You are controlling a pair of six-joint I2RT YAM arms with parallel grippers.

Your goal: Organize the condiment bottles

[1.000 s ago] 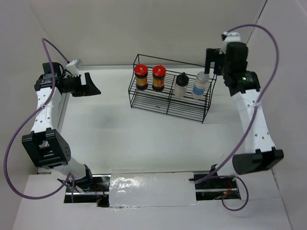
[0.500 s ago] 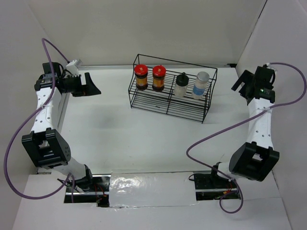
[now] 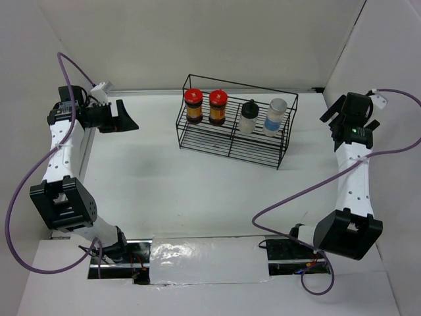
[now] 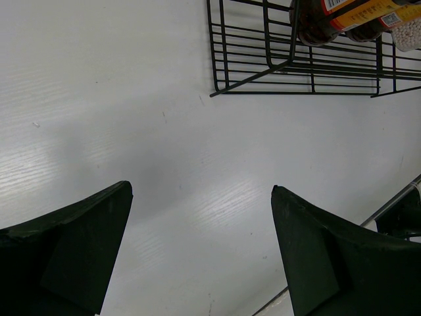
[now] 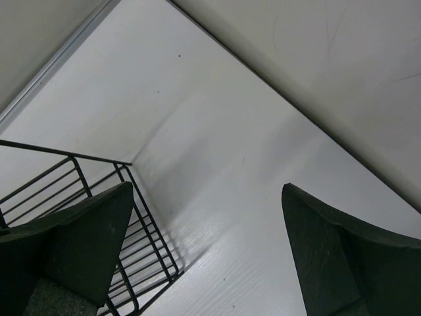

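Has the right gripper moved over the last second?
Yes. The right gripper has pulled away rightward from the pale-capped bottle at the right end of the wire rack and now sits clear of it, open.

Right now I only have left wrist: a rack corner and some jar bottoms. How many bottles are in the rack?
Observer: Four, upright in one row in the wire rack.
Operator: Order?
Observer: From the left arm's side: two red-capped jars, then the black-capped bottle, then the pale-capped bottle.
Operator: Other arm holding one?
Observer: No, the right gripper is open and empty, apart from the rack, off its right end.
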